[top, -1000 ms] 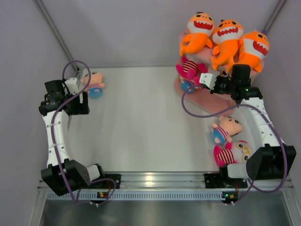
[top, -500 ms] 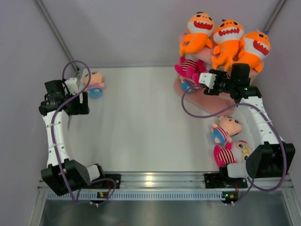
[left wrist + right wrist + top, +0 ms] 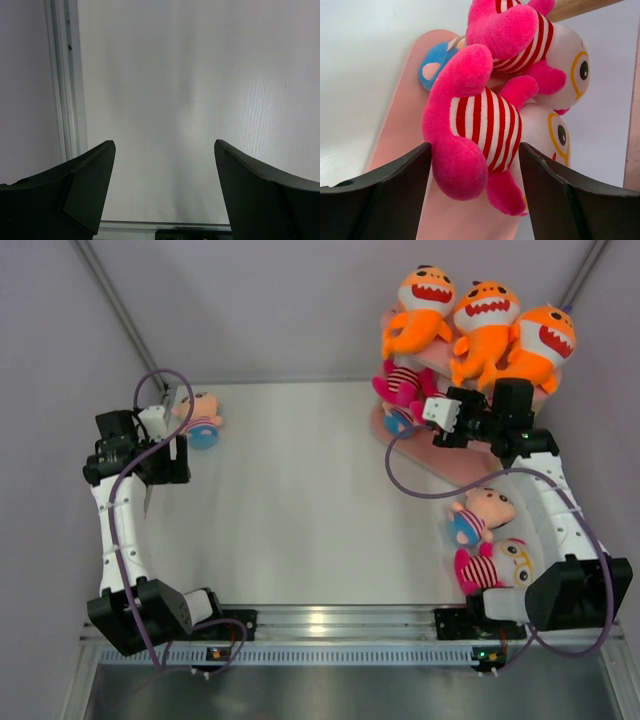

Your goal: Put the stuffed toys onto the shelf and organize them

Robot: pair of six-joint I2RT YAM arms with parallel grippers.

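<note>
**Pink-striped doll being let go on the shelf**

Over the last second the right hand (image 3: 474, 146) had opened and barely moved, leaving the striped doll (image 3: 480, 125) on the shelf. The left arm had not moved at all. For the task, this meant the placing was nearly done but not finished, as the doll was at its spot and was just being let go.

The right hand was opening around that doll, a finger to each side of its striped middle. It lay on a pink board beneath the top one. A second striped doll (image 3: 520, 30) lay just above and behind it, touching it, and a blue doll (image 3: 437, 62) sat farther back on the same board. Three sharks (image 3: 485, 315) filled the top board side by side.

The released doll lay on its side with its long axis running across the gap of the hand. In the wrist view its white face pointed right, past the right finger, and its pink legs pointed lower left. From above, the legs stuck out toward the open bench (image 3: 300, 490) while the head was tucked under the top board.

The left hand (image 3: 164, 144) was released and held nothing, its fingers spread wide over bare bench. One doll (image 3: 203, 418) lay just beside that arm. Two more waited near the right arm's base, a blue-bodied one (image 3: 480, 512) and a striped one (image 3: 490, 565), so three toys remained to be shelved.
</note>
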